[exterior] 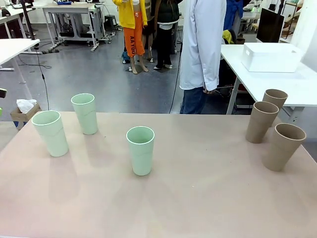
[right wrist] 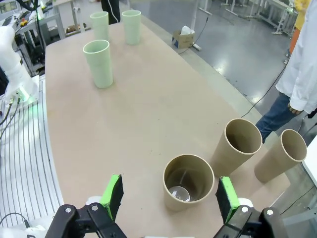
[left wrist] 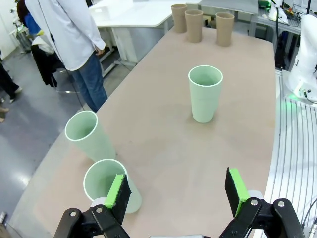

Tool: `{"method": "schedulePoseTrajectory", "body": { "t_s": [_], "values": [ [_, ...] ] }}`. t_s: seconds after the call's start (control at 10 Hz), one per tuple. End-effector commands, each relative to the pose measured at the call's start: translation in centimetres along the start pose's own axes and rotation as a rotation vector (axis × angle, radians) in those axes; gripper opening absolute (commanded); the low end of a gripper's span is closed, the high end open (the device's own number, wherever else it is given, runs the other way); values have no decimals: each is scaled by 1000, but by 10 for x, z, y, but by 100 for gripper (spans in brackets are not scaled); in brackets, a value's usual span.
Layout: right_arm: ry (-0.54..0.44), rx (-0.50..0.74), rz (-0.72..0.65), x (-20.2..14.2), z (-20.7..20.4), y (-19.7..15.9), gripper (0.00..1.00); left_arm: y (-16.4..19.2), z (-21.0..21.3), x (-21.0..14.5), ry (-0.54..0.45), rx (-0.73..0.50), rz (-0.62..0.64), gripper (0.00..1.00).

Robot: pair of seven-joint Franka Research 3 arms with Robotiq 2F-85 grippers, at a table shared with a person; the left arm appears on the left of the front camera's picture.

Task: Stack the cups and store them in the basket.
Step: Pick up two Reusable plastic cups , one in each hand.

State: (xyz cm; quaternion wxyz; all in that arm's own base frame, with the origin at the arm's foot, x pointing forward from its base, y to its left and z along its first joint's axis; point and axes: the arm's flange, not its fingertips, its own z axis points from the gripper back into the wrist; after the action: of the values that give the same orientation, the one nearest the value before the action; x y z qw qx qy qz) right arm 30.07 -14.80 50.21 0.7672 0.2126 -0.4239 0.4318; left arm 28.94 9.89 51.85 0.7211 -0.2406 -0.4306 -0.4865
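— Front view: where is everything sitting?
— Three green cups (exterior: pixel 141 150) are standing left, tan cups (exterior: pixel 261 121) right; the basket (exterior: pixel 271 57) is sitting on the white table (exterior: pixel 297 87). Both the left gripper (left wrist: pixel 177 191) and right gripper (right wrist: pixel 170 197) are gaping wide, holding nothing.

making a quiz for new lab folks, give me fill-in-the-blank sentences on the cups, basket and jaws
The mint cups stand toward the robot's ____ side of the table.
____ tan cups stand at the opposite end.
The basket on the farther table is ____ in colour.
Both arms' jaws stand ____.
Missing words: left; three; white; open.
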Motion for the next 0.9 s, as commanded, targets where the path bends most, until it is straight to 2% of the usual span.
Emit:
{"method": "schedulePoseTrajectory", "body": {
  "t_s": [0.0, 0.8],
  "values": [
    [-21, 6, 25, 0, 2, -3, 100, 2, 1, 1, -25, -4, -21, 100],
    [-21, 6, 25, 0, 2, -3, 100, 2, 1, 1, -25, -4, -21, 100]
  ]
}}
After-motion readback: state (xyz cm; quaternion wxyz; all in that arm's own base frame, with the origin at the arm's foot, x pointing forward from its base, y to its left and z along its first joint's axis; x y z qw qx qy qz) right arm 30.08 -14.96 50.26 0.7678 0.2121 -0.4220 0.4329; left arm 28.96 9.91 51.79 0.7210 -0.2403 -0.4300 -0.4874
